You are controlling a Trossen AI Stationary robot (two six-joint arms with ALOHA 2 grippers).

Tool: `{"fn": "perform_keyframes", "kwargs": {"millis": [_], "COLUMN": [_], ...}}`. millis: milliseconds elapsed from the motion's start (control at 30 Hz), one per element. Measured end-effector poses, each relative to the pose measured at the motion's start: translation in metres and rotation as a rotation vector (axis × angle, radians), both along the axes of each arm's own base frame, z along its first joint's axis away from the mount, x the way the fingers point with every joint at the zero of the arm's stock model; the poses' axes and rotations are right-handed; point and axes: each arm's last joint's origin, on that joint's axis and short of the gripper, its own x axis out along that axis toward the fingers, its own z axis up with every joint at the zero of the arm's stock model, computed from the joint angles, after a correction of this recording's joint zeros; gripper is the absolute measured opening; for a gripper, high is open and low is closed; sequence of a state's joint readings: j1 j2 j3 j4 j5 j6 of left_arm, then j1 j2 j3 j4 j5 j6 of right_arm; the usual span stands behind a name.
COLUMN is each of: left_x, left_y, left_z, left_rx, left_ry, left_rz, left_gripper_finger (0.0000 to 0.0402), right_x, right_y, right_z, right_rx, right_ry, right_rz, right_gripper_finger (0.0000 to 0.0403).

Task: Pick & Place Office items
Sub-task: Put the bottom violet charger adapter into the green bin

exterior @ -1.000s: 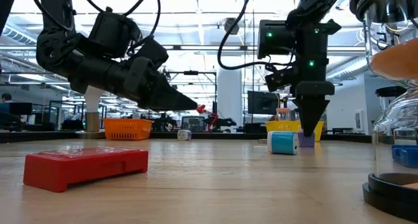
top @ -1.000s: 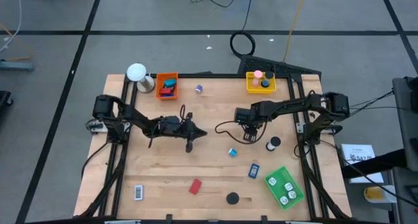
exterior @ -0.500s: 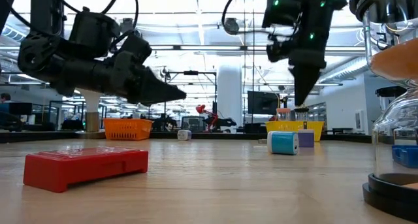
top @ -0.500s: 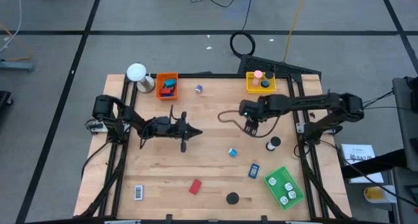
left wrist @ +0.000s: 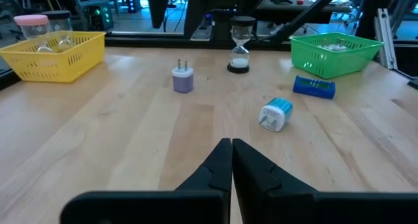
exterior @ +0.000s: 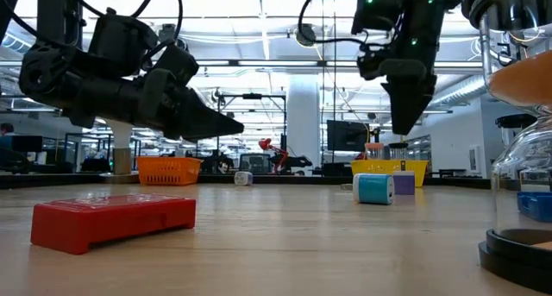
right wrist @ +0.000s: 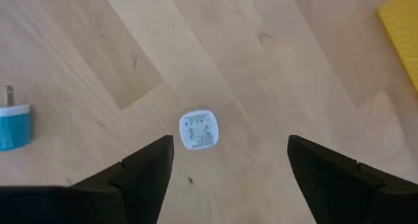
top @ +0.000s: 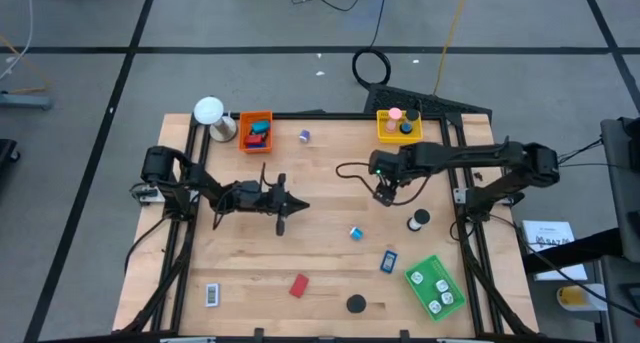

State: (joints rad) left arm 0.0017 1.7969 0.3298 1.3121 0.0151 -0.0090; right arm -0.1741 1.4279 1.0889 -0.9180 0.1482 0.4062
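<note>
Beside the yellow tray (top: 399,128), on its near side in the high view, the right gripper (top: 385,195) hangs over bare wood, while the left gripper (top: 298,205) waits well off toward the orange tray (top: 256,130). All three trays hold a few pieces, the green tray (top: 434,286) included. Loose on the wood, farther from the yellow tray, lie a blue plug (top: 355,233), a blue rectangle (top: 388,262), a red rectangle (top: 298,285), a black disc (top: 355,304), a black-and-white rectangle (top: 212,295) and a purple piece (top: 304,136). At table height, the right gripper (exterior: 405,115) is raised above a pale purple plug (exterior: 403,184), which stands in front of the yellow tray (exterior: 388,167) and touches nothing above it. Past the left gripper (left wrist: 231,142), whose fingers are pressed together on nothing, that plug (left wrist: 183,79) stands between the yellow tray (left wrist: 52,54) and an hourglass (left wrist: 240,51). Looking down from the right gripper (right wrist: 230,142), its fingers are spread wide with the plug (right wrist: 198,130) on the table between them, ungripped. I judge the sorting partly done: several pieces are binned, about seven remain out, and this plug seems the one in hand.
</note>
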Motion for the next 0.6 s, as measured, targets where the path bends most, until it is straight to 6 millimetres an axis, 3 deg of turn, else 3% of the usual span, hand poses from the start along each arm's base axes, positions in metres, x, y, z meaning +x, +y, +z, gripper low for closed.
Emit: {"fn": "perform_keyframes", "kwargs": {"millis": [333, 600], "left_x": [0.0, 0.0], "left_y": [0.0, 0.0], "left_z": [-0.001, -0.001], "left_rx": [0.009, 0.009], "left_ry": [0.008, 0.012], "left_rz": [0.015, 0.016], "left_gripper_finger": [0.0003, 0.002], "right_x": [0.015, 0.013], "right_y": [-0.003, -0.001], "right_z": [-0.024, -0.037], "right_rx": [0.027, 0.062], "right_ry": [0.065, 0.063], "right_rz": [0.034, 0.06], "right_gripper_finger": [0.0289, 0.0289]}}
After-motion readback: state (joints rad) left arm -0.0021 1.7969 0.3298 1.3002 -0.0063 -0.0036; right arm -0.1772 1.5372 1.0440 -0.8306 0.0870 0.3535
